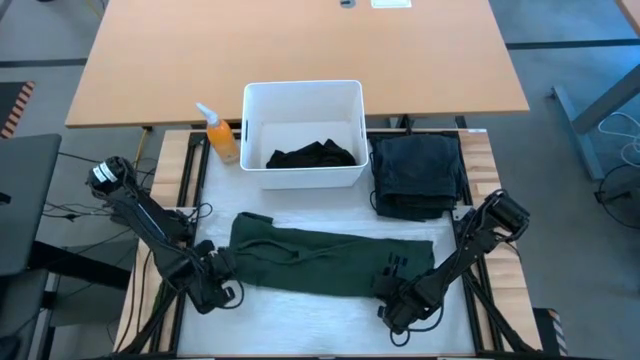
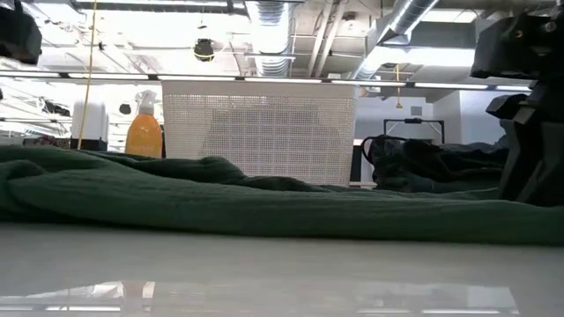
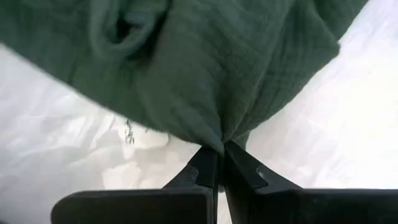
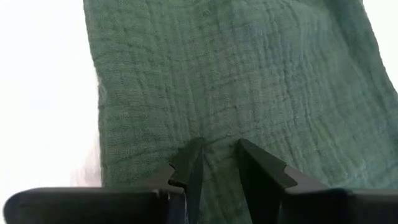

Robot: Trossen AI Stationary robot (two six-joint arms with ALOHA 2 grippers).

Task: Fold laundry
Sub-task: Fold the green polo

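Observation:
A dark green garment (image 1: 320, 262) lies spread lengthwise across the white table top, also seen in the low view (image 2: 264, 202). My left gripper (image 3: 217, 152) is at the garment's left near corner (image 1: 225, 270) and is shut on it. My right gripper (image 4: 219, 149) stands at the garment's right near corner (image 1: 395, 288), fingers apart, with green cloth showing in the gap. Black clothing (image 1: 312, 155) lies inside the white bin (image 1: 250, 135). A folded dark navy garment (image 1: 418, 175) rests on the table to the right of the bin. My left gripper pinches the green garment's left near corner (image 3: 221, 142) between its two fingers, slanting down from the table's left near side. The cloth gathers into a point at the fingertips (image 3: 205, 163), with creases fanning away. One layer or several, I cannot tell. My right gripper's fingertips (image 4: 194, 152) are down at the cloth near its edge; I cannot tell whether they touch it.
The white bin stands at the table's far middle, an orange spray bottle (image 1: 220, 135) beside it on the left. Bare white table (image 1: 300, 320) runs along the near edge in front of the garment. A wooden desk (image 1: 300, 50) lies beyond the table.

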